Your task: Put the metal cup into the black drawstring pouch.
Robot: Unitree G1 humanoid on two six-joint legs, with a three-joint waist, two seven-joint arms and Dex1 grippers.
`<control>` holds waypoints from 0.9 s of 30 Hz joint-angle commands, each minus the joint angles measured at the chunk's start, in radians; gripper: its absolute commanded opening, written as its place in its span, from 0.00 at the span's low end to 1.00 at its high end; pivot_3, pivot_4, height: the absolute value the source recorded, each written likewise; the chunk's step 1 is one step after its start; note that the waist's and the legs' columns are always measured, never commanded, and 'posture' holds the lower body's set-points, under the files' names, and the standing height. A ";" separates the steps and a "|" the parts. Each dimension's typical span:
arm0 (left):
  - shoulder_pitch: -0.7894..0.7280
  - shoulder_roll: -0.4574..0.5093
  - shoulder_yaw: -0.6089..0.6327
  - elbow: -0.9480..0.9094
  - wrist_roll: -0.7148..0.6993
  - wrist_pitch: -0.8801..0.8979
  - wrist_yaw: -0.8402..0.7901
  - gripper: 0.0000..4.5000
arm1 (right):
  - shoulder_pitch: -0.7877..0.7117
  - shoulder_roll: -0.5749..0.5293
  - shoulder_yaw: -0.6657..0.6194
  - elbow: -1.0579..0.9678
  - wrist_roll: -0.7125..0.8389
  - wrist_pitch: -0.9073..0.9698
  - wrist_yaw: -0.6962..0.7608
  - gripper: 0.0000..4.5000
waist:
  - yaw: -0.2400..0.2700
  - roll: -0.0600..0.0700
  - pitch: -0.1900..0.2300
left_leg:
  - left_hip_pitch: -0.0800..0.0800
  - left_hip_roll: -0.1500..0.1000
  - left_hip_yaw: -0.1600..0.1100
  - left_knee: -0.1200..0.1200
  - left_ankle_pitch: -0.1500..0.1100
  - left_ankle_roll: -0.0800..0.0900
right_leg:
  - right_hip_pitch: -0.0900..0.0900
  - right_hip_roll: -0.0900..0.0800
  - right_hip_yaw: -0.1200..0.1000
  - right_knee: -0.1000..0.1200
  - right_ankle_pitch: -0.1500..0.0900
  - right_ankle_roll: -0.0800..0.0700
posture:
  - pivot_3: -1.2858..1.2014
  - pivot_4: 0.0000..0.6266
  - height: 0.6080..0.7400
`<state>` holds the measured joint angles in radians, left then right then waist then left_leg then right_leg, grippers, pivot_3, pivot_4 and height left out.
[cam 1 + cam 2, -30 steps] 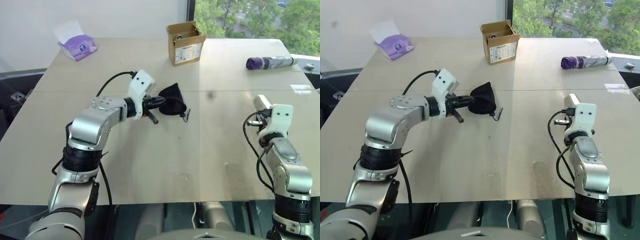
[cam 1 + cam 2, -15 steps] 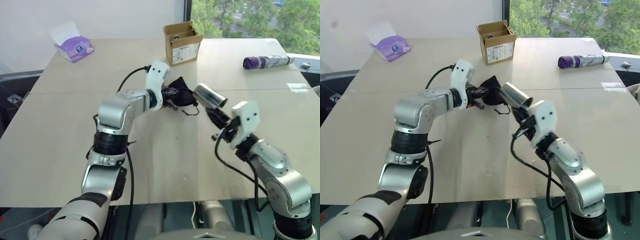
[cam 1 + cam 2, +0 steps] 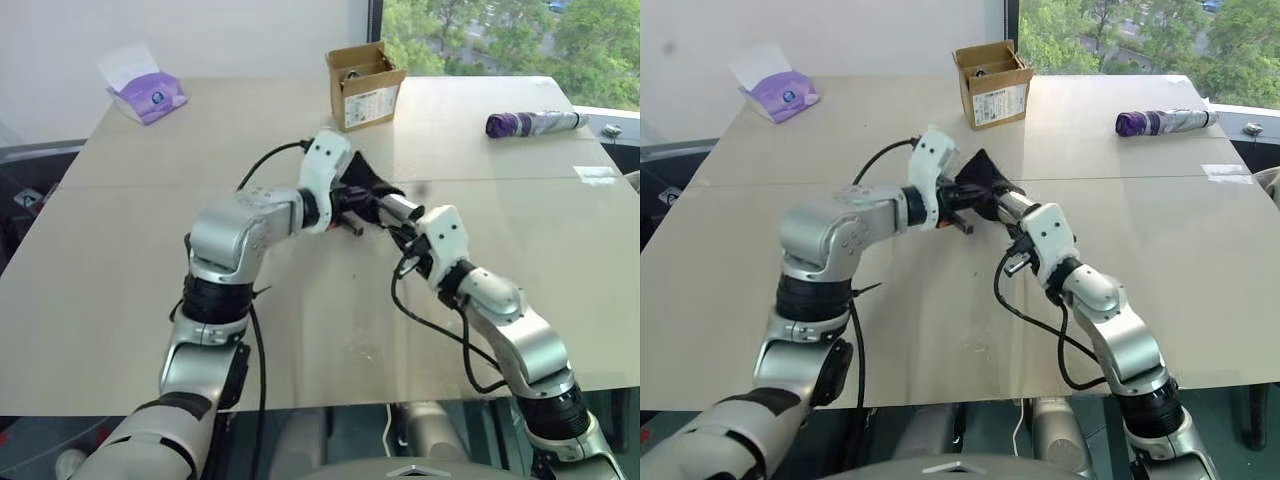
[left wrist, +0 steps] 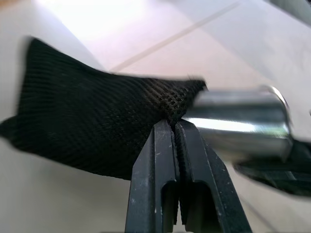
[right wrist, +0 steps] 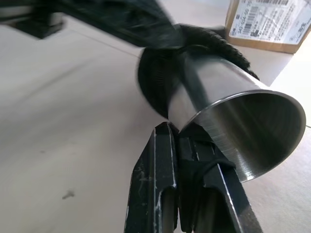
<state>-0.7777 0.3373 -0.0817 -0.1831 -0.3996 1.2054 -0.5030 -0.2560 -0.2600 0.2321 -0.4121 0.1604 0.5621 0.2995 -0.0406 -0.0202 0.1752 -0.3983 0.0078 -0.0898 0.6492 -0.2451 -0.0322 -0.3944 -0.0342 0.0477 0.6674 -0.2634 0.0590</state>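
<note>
Progress: We judged the task partway done. The short shiny silver steel cup (image 5: 228,111) had its closed end at the mouth of the small floppy black mesh drawstring pouch (image 4: 92,131), but most of its body was outside the cloth.
Left to do: We judged that the cup needed pushing fully inside, then releasing.
Cup position: It was held in the air above the pale wooden table (image 3: 120,260), near the middle, lying roughly level with its open rim facing away from the pouch.
Our left gripper (image 4: 174,127): Its two black fingers were pressed together, pinching the pouch's rim. The arm reached forward and inward across the table.
Our right gripper (image 5: 176,132): Its fingers were clamped on the wall of the cup at the open rim. The forearm angled inward to meet our left hand.
</note>
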 commanded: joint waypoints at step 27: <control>0.077 0.032 0.113 -0.192 -0.219 0.182 -0.005 0.00 | -0.361 0.085 0.249 0.737 -0.256 -0.790 0.386 0.01 | -0.005 0.000 0.000 | 0.001 0.000 0.000 0.000 0.000 -0.001 | 0.000 0.000 0.000 0.001 0.000 0.000 | 0.52 0.24 1.00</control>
<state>-0.6887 0.3759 0.0096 -0.3424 -0.5859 1.3813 -0.5042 -0.5895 -0.1960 0.4418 0.3041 -0.0697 -0.1681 0.6539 -0.0453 -0.0202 0.1753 -0.3974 0.0082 -0.0894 0.6490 -0.2446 -0.0332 -0.3948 -0.0341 0.0482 0.6679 -0.2633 0.0588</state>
